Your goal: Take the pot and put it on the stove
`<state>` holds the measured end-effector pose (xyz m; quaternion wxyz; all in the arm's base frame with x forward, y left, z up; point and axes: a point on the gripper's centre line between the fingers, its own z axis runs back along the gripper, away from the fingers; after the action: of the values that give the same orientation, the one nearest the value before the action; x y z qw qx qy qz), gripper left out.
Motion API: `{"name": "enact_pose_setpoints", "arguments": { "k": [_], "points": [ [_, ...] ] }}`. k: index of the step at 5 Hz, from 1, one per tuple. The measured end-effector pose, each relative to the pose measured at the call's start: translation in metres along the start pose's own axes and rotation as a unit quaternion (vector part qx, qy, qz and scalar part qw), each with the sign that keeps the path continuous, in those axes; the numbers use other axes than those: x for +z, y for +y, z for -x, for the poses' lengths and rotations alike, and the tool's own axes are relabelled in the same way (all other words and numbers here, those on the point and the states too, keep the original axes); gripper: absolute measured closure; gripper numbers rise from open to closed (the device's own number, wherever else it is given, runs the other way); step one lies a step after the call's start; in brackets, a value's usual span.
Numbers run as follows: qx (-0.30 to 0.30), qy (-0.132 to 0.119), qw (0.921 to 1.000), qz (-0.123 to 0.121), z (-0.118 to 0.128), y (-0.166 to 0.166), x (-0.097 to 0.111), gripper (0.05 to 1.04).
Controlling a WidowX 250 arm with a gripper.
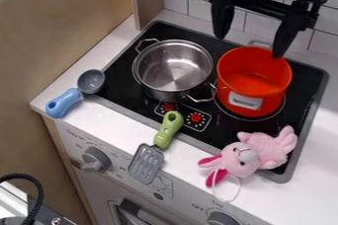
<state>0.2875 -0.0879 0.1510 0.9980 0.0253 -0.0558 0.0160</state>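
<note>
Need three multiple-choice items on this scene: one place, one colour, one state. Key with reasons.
1. Where is the round orange-red pot?
A) white counter
B) flat black cooktop, right of the shiny silver metal pot in view
C) inside the silver pot

2. Handle colour of the grey slotted spatula?
A) blue
B) pink
C) green

3. State of the black two-finger claw?
A) open
B) fully shut
C) shut on the spatula

Key:
1 B: its base rests on the black surface.
2 C: the grip above the grey blade is green.
3 A: a wide gap separates its fingers.
</note>
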Motion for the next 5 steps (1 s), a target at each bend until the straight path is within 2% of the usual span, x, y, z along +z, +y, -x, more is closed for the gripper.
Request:
{"name": "enact_pose_setpoints", "arguments": {
  "k": [1, 2, 3, 4, 5],
  "points": [
    [0.002, 0.014, 0.9999, -0.005, 0.003, 0.0, -0.01, 0.082],
    [0.023, -0.02, 0.9995, -0.011, -0.004, -0.012, -0.018, 0.082],
    [0.042, -0.05, 0.9977, -0.02, -0.014, -0.03, -0.038, 0.082],
    [0.05, -0.073, 0.9956, -0.028, -0.021, -0.04, -0.052, 0.082],
    [0.055, -0.083, 0.9943, -0.037, -0.023, -0.049, -0.068, 0.082]
  ]
}}
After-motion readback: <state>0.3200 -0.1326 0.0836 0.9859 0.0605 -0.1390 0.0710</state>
